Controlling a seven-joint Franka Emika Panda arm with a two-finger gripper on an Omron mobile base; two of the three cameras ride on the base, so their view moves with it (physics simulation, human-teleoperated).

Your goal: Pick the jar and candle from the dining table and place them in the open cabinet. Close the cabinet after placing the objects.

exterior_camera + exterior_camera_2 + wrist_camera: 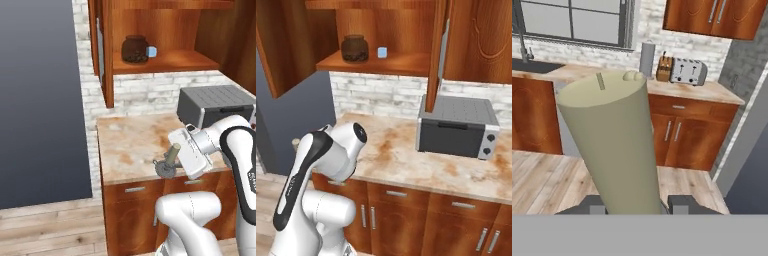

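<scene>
The jar (134,49) (354,48) stands on the lower shelf of the open cabinet (170,62) (396,65), beside a small pale-blue cube (151,51). My gripper (172,162) is shut on the candle (173,152), a beige stick on a dark round dish holder (165,169). It hangs tilted just above the front edge of the counter, well below the shelf. In the hand view the candle (612,145) rises large between the two fingertips (594,205). The dining table is out of view.
A grey toaster oven (215,105) (456,125) sits on the marbled counter (130,142) under the cabinet's right side. The open doors (106,55) (437,55) jut forward. A tall dark grey panel (40,100) stands to the left.
</scene>
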